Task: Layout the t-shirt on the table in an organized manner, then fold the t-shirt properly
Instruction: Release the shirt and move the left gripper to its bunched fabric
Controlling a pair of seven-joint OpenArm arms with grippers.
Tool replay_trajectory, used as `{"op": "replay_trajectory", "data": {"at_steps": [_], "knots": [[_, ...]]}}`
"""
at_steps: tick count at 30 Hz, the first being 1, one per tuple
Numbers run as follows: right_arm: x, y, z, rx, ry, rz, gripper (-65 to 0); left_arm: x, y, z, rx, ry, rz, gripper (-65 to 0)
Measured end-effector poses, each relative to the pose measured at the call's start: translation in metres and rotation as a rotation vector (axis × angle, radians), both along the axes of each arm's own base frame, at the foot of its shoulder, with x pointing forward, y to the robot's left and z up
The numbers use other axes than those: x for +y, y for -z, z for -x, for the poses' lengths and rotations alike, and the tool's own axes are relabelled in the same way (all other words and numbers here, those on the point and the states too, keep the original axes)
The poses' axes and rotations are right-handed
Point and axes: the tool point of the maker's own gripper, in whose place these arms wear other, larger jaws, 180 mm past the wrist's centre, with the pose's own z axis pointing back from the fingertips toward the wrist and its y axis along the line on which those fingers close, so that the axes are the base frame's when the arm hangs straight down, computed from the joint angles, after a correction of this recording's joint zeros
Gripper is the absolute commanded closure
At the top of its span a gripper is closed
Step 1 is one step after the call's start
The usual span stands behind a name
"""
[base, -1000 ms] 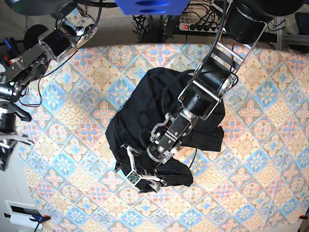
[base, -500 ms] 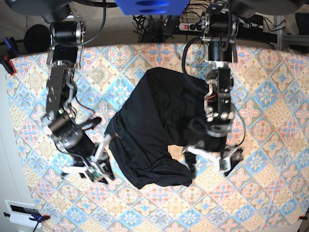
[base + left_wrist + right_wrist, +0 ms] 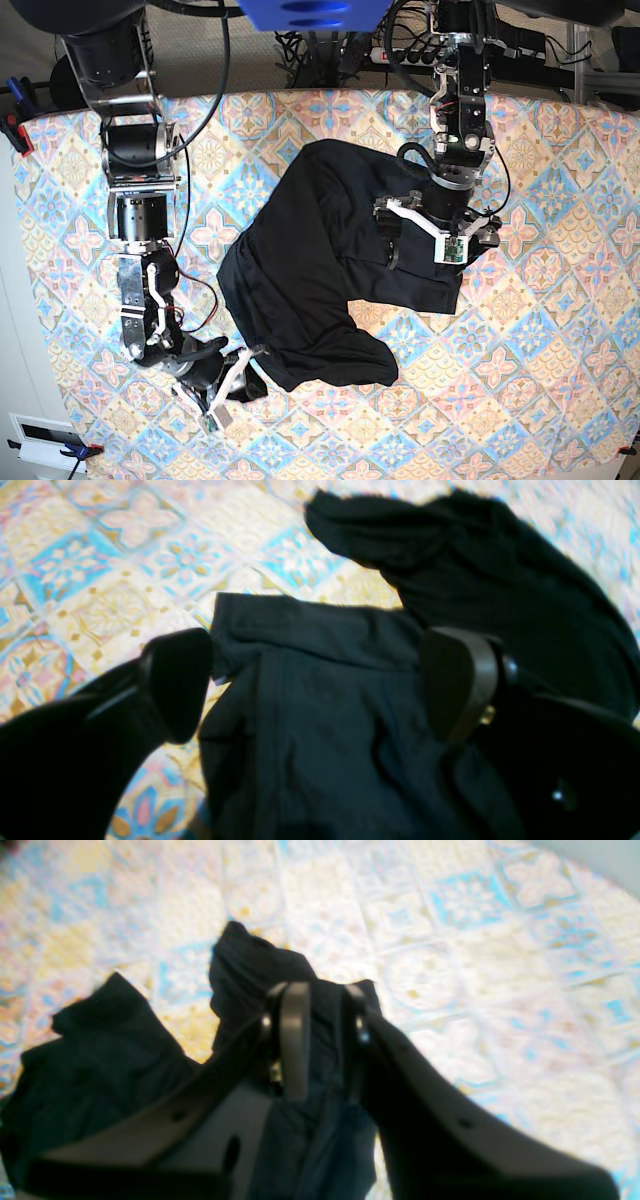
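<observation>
Lower left of the base view: the right hand (image 3: 243, 366) is seen at the bottom corner of the t-shirt (image 3: 330, 260), its fingers drawn close and clamped on a bunched hem; in the right wrist view black fabric is pinched between the two pads (image 3: 295, 1040). The t-shirt is found crumpled at mid-frame on the counter (image 3: 560, 330), one lobe trailing toward the lower centre. Right of centre, the left hand (image 3: 435, 228) is held over the garment's right edge, fingers spread wide apart; in the left wrist view a flat sleeve is framed between them, nothing gripped. The patterned cloth is left bare around the garment.
</observation>
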Motion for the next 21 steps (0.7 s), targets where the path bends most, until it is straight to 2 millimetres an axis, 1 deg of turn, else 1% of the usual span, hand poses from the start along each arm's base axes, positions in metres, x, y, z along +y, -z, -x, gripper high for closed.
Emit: {"op": "replay_trajectory", "data": {"at_steps": [2,3,4,5,9,10,13,16,19,21], "knots": [[-0.009,0.026,0.003,0.066,0.026,0.010,-10.7,0.006,-0.002,0.001,-0.013,0.003,-0.023,-65.0],[-0.012,0.036,0.006,0.085,0.032,0.014,-10.7,0.007,-0.002,0.002,-0.012,0.001,-0.025,-65.0],[-0.013,0.040,0.007,0.092,0.038,0.008,-10.6,0.009,-0.002,0.002,-0.010,-0.006,-0.025,-65.0],[-0.014,0.040,0.006,0.087,0.039,0.007,-10.6,0.010,-0.002,0.002,-0.011,-0.008,-0.026,-65.0],[-0.008,0.021,-0.003,0.029,0.037,-0.029,-10.6,0.004,-0.003,0.002,-0.013,0.009,-0.023,-65.0],[-0.007,0.019,-0.004,0.024,0.036,-0.034,-10.6,0.002,-0.003,0.002,-0.014,0.019,-0.022,-65.0],[-0.007,0.021,-0.003,0.018,0.039,-0.041,-10.6,-0.010,-0.003,0.003,-0.014,0.054,-0.029,-65.0],[-0.008,0.024,-0.002,0.018,0.043,-0.042,-10.6,-0.032,-0.008,0.001,-0.040,0.162,-0.054,-65.0],[-0.007,0.021,-0.003,0.010,0.041,-0.046,-10.6,-0.040,-0.024,-0.002,-0.139,0.202,-0.063,-65.0],[-0.007,0.021,-0.003,0.009,0.041,-0.046,-10.6,-0.042,-0.022,0.000,-0.139,0.209,-0.064,-65.0]]}}
